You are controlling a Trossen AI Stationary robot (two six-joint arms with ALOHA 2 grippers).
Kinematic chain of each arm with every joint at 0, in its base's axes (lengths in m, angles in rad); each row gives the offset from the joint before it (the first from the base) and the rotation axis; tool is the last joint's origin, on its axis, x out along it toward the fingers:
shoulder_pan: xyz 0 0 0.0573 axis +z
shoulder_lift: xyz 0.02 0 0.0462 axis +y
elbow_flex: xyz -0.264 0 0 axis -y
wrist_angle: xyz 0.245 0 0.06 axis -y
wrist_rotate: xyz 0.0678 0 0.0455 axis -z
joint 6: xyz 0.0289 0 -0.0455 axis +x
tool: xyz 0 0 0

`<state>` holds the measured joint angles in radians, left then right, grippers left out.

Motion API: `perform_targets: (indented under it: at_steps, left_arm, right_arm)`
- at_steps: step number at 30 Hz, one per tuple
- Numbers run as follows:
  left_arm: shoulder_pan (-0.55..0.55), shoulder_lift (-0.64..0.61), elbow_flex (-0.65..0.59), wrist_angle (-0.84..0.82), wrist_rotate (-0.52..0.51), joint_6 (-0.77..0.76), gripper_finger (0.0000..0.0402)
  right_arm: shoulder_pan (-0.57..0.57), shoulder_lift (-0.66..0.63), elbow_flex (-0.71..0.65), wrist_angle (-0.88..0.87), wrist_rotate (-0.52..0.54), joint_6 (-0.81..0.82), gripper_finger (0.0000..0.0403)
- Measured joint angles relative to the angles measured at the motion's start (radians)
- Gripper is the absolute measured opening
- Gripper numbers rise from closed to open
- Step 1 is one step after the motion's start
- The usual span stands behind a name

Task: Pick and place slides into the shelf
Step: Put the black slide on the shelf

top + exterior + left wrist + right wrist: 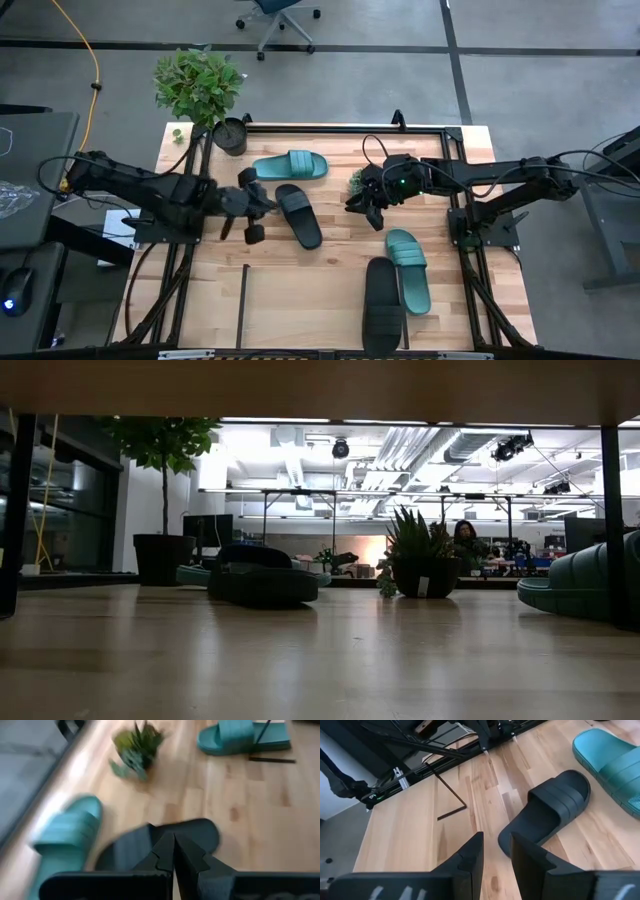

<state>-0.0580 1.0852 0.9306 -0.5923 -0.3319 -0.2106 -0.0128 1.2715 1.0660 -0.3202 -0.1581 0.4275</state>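
While only one slide is shelved, my left gripper [262, 208] hangs pinched shut and empty just beside the black slide [299, 214] at table centre, seemingly lining up a pick. My right gripper [366, 205], fingers narrowly parted, holds nothing above the boards near the teal slide [408, 269].

Large leafy green plant in dark round pot [203, 92] at upper left of high view, by wooden tabletop's back left corner. Small spiky green potted plant [356, 183] near centre of high view; in low view same plant [416, 552] right of centre. Light-wood tabletop [310, 290] fills lower middle. Yellow cable [92, 62] on grey floor, upper left. Blue-seated wheeled office chair [277, 18] top centre. Person [466, 540] in background, low view, right of centre.
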Motion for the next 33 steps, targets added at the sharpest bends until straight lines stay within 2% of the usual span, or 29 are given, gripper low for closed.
perform_targets:
  at_steps: [5, 11, 25, 28, 33]
  left_arm:
    - [0.202, 0.043, 0.024, 0.001, 0.308, -0.022, 0.0001]
    - [0.384, 0.089, 0.026, -0.013, 0.496, 0.006, 0.0001]
    - [0.513, 0.299, 0.025, 0.015, 0.615, 0.049, 0.0003]
    - [0.539, 0.322, 0.025, 0.040, 0.649, 0.050, 0.0023]
    - [0.575, 0.341, 0.024, 0.070, 0.705, 0.049, 0.0088]
  right_arm:
    - [0.000, -0.001, 0.000, 0.000, 0.000, 0.001, 0.0085]
    - [0.000, -0.001, 0.000, 0.005, -0.001, 0.001, 0.0085]
    - [0.047, -0.001, 0.000, 0.004, 0.038, 0.000, 0.0085]
    - [0.048, -0.001, 0.000, 0.004, 0.038, 0.001, 0.0085]
    - [0.048, -0.001, 0.000, 0.004, 0.039, 0.001, 0.0085]
